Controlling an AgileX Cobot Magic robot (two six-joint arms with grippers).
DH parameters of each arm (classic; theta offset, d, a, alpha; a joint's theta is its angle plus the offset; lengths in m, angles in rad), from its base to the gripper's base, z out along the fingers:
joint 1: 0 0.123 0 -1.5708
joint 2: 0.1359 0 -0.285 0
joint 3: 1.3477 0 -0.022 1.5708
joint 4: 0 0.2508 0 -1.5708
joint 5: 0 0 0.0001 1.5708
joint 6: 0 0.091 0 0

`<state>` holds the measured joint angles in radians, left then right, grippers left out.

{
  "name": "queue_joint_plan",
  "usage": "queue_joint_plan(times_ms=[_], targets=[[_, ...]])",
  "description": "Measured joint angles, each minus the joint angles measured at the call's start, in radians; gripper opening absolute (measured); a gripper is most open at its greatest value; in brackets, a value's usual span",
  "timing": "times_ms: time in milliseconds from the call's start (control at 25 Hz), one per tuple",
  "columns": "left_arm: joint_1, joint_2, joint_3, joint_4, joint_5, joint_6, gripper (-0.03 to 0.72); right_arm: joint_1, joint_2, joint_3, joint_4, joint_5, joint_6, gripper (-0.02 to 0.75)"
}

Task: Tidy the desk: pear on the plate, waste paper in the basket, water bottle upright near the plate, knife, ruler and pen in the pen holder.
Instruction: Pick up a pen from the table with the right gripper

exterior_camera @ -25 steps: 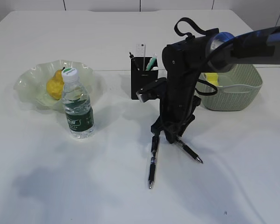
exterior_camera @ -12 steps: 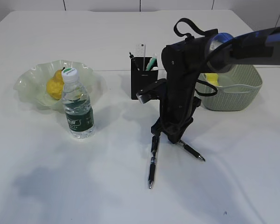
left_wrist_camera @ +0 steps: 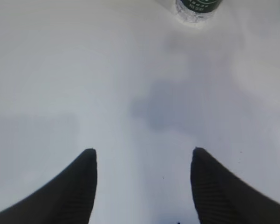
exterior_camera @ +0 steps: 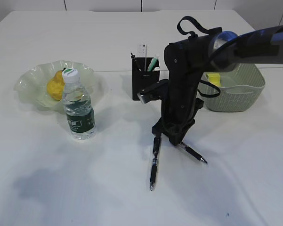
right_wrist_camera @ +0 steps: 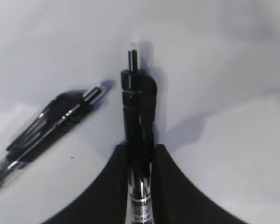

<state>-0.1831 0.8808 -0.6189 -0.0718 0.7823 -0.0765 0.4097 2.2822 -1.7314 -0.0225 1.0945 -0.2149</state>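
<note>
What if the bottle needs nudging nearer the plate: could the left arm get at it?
Probably yes. Its fingers stand open, with only bare desk between them and the bottle; the right arm is busy over at the pens.

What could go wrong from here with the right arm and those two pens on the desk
The right gripper is shut on one black pen near its end, so the pen may swing or slip when lifted. The second pen lies close beside it and could get knocked or dragged. The pen holder already has several items standing in it, so the pen might catch on them or on the rim when lowered.
</note>
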Motion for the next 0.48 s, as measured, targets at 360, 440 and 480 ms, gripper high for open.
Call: queue_joint_plan(times_ms=[360,440,480], targets=[[0.000,0.000,0.000,0.000,0.000,0.000,0.447,-0.009,-0.132,0.000,0.066,0.012,-0.011,0.078],[0.000,0.000,0.000,0.000,0.000,0.000,0.447,-0.018,-0.165,0.000,0.087,0.008,-0.021,0.078],[0.000,0.000,0.000,0.000,0.000,0.000,0.447,-0.023,-0.182,0.000,0.097,-0.003,-0.025,0.078]])
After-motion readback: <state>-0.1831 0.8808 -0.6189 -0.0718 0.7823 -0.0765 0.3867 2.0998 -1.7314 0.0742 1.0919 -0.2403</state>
